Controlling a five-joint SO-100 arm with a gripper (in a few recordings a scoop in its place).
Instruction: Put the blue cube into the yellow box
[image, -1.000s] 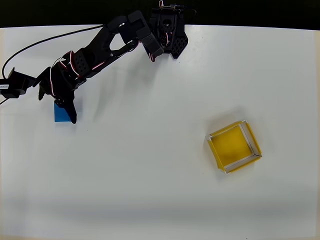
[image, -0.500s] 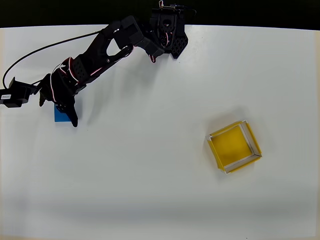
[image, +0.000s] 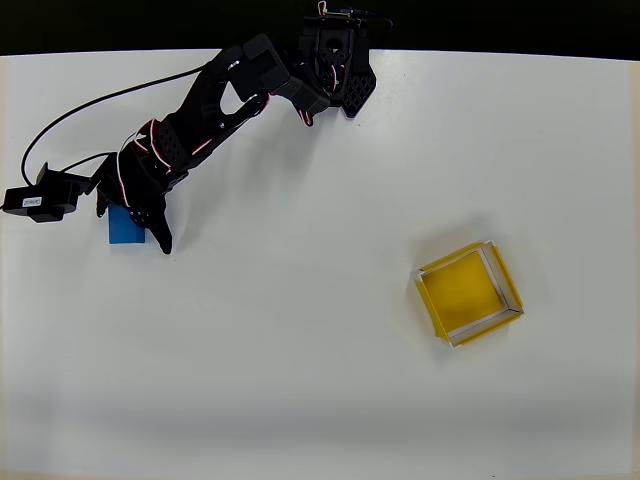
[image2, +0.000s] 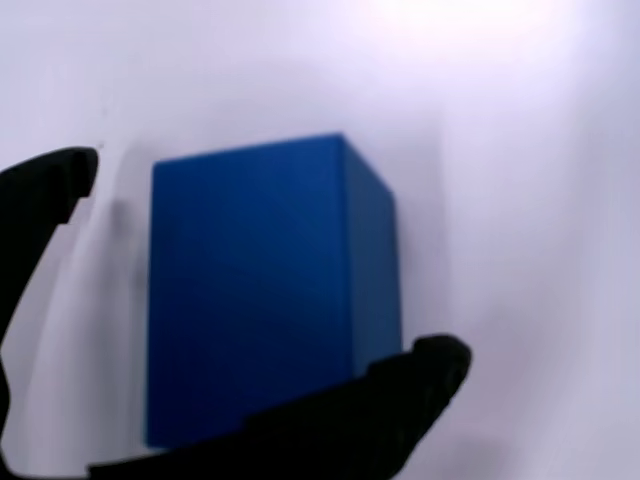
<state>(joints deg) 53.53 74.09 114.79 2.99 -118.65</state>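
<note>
The gripper (image: 135, 218) has shifted slightly right over the cube (image: 124, 230) at the overhead view's left, so the grasp is still being lined up. Its fingers are spread around the cube (image2: 265, 290), not yet pinching. The box (image: 469, 293) waits lower right. Contact is hidden.

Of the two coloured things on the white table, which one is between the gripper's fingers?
The small solid bright-blue cube, flanked by the gripper; the shallow yellow open-top box sits far away, at the overhead view's right.
</note>
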